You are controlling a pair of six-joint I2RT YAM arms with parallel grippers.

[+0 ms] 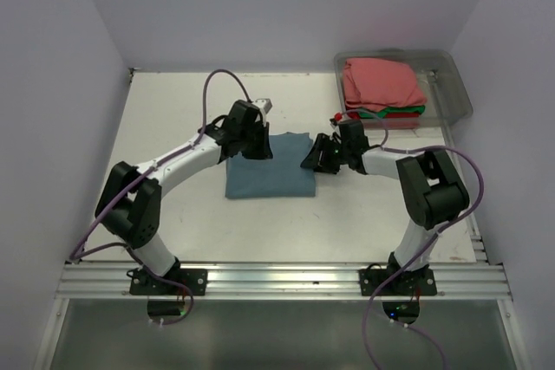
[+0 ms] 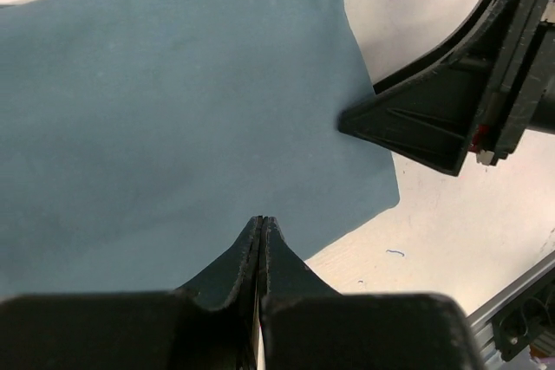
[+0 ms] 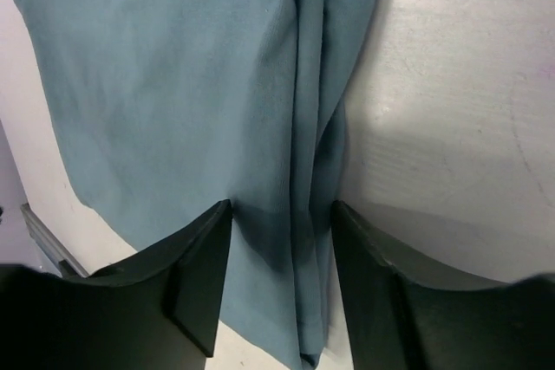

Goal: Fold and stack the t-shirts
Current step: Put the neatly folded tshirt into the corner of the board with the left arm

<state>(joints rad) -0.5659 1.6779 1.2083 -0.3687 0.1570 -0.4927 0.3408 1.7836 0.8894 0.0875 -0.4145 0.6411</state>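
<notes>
The only marking to be seen is a small blue mark (image 2: pixel 395 253) on the white table (image 1: pixel 173 205), too small to read as writing. A blue t-shirt (image 1: pixel 270 178) lies folded into a rectangle at the middle of the table, between the two arms. At the far right corner stands a clear plastic bin (image 1: pixel 453 84) holding a stack: a pink t-shirt (image 1: pixel 381 82) on top, a green t-shirt (image 1: pixel 414 110) under it and a red t-shirt (image 1: pixel 395 120) at the bottom. A metal rail (image 1: pixel 286 279) runs along the near edge, and purple cables (image 1: pixel 217 80) loop over the arms. The left arm reaches forward and inward, its left gripper (image 2: pixel 262 224) over the far part of the blue shirt with its fingers pressed together and nothing between them. The right arm bends in from the right; the right gripper (image 3: pixel 282 214) sits low at the shirt's right side, jaws partly apart, straddling the layered folded edge without pinching it.
</notes>
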